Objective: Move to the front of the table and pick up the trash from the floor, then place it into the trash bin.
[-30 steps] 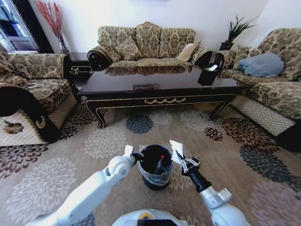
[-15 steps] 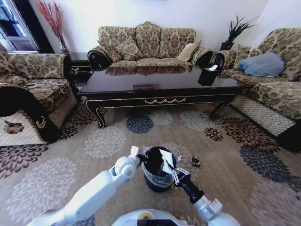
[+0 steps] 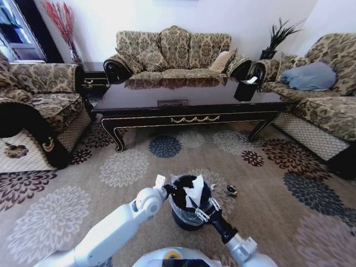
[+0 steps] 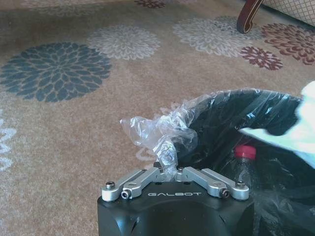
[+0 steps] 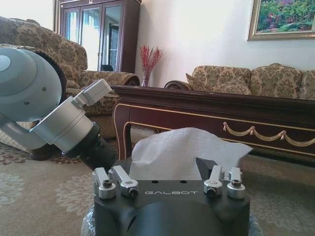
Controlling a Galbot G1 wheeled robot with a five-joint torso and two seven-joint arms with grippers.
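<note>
Paper scrap held over the bin

At lower centre, the soft, light white paper scrap (image 3: 195, 188) is pinched by the right gripper (image 3: 201, 208) above the trash bin (image 3: 179, 216); the left gripper (image 4: 169, 166) is clamped on the bin liner (image 4: 155, 132).

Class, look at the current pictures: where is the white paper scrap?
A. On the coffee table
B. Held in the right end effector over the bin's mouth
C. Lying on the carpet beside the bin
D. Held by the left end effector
B: the right end effector grips the white paper scrap directly above the open trash bin.
</note>
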